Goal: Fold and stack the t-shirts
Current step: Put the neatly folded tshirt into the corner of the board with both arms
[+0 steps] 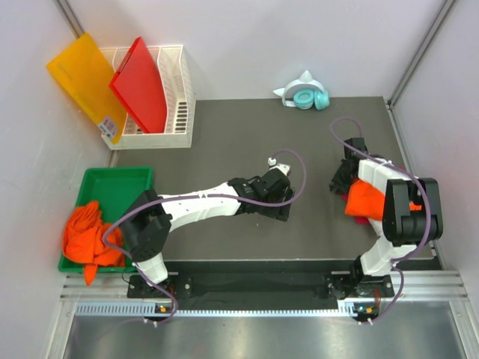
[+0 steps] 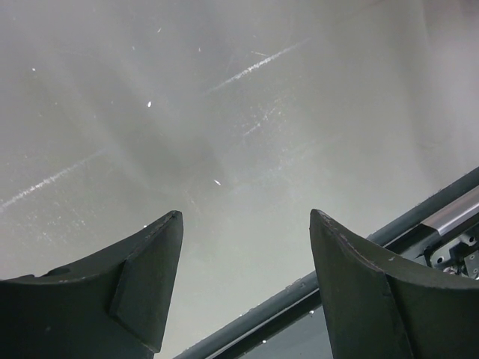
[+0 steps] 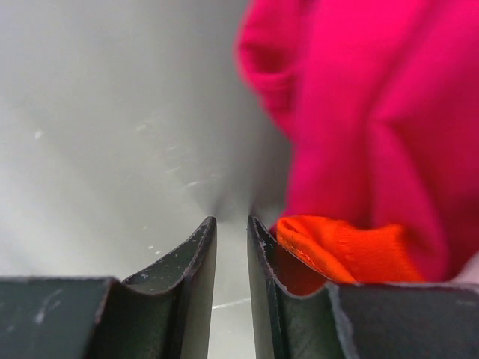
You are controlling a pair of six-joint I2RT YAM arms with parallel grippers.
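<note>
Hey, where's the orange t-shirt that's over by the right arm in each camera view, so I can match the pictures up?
Top external: the orange t-shirt lies folded, right of centre.
Left wrist: not in it.
Right wrist: low and right of centre, below the magenta-pink t-shirt.
Shared landmark: the right gripper, just left of the orange t-shirt in both views that show it.
</note>
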